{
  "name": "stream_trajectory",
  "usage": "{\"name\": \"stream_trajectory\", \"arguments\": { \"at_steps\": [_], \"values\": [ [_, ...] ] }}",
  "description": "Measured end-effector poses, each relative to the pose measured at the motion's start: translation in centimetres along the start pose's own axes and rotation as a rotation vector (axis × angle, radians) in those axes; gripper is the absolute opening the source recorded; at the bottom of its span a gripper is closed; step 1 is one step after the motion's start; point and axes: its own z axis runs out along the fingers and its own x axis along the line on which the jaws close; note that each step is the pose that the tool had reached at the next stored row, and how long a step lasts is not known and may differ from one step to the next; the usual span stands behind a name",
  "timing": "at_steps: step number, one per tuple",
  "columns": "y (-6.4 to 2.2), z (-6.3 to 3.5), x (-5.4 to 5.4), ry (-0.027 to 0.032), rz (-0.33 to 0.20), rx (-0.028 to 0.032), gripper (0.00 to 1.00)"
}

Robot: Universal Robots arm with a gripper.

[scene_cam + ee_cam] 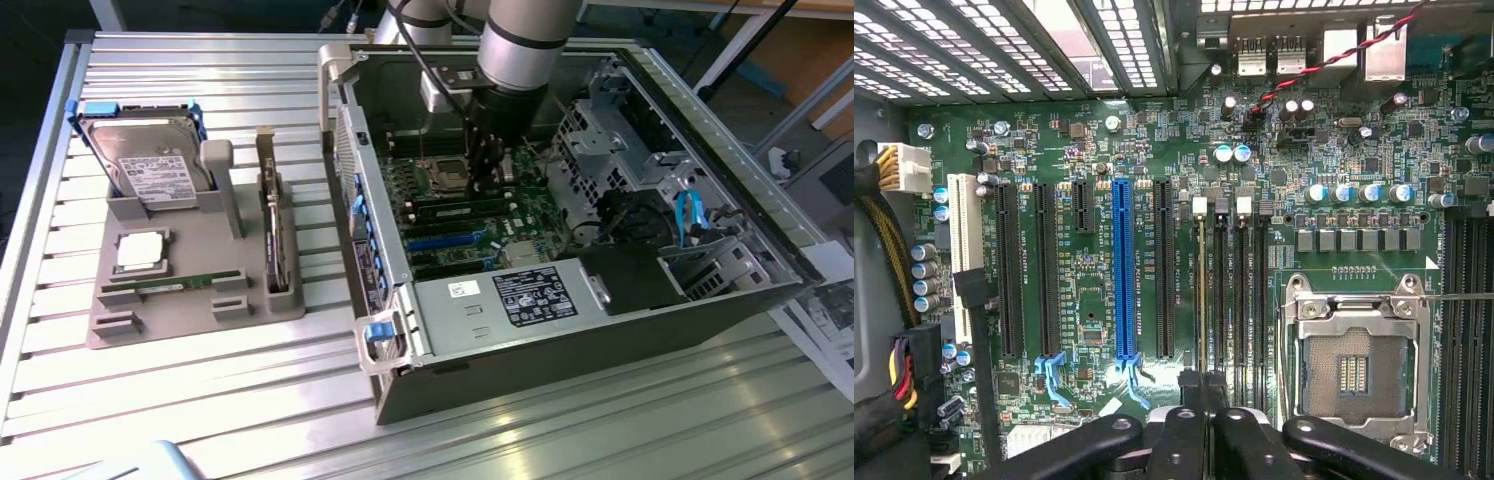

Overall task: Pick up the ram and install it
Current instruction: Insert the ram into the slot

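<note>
Standing open, the computer case [574, 345] is flanked on the exterior view's left by a grey tray [200, 305]. Inside, the gripper [483, 175] is held empty, fingers [1184, 435] closed. The ram [171, 284] is laid on the tray, well apart, lengthwise toward the case.

Probably a lab: slatted aluminium bench [200, 400], opened PC [574, 350].

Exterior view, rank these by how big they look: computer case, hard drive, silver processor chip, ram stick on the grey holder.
Largest: computer case.
Next: hard drive.
Unranked: processor chip and ram. The ram looks longer and the chip wider.
</note>
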Motion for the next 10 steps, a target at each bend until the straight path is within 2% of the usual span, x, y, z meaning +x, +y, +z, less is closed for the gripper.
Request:
{"name": "stream_trajectory", "arguments": {
  "at_steps": [1, 4, 6, 10],
  "values": [
    [-0.82, 0.01, 0.0, 0.0001, 0.0, -0.0012, 0.11],
    [-2.58, 0.07, 0.0, 0.0008, 0.0, -0.0055, 0.11],
    [-4.23, 0.19, -0.1, 0.0042, -0.001, -0.0083, 0.11],
    [-6.59, 0.39, -0.1, 0.0095, -0.001, -0.0122, 0.11]
  ]
}}
